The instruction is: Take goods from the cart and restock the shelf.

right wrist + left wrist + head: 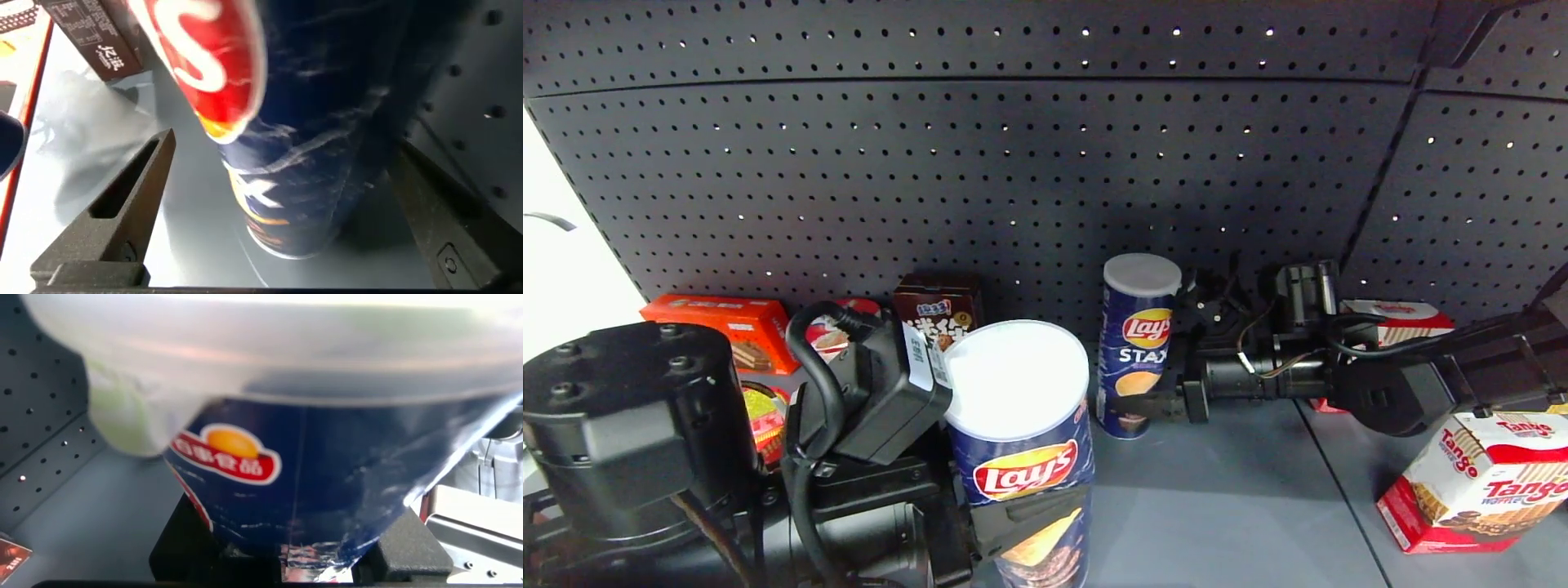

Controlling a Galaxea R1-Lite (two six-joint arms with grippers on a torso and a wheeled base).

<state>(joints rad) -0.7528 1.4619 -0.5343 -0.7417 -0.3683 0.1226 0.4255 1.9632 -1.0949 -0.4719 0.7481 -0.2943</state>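
Note:
I see two blue chips cans with white lids. The nearer can (1025, 457) is upright at the shelf's front, and my left gripper (1023, 523) is shut on its lower body. In the left wrist view this can (327, 465) sits between the dark fingers (184, 547). The farther can (1137, 343) stands on the grey shelf (1217, 506) close to the pegboard. My right gripper (1143, 406) is open around its lower part. In the right wrist view that can (327, 147) stands between the spread fingers (122, 212), with a gap on each side.
The black pegboard back (1013, 163) closes the shelf behind. An orange box (723, 327) and a brown box (935, 310) stand at the back left. Red-and-white wafer boxes lie at the front right (1478, 482) and behind the right arm (1396, 318).

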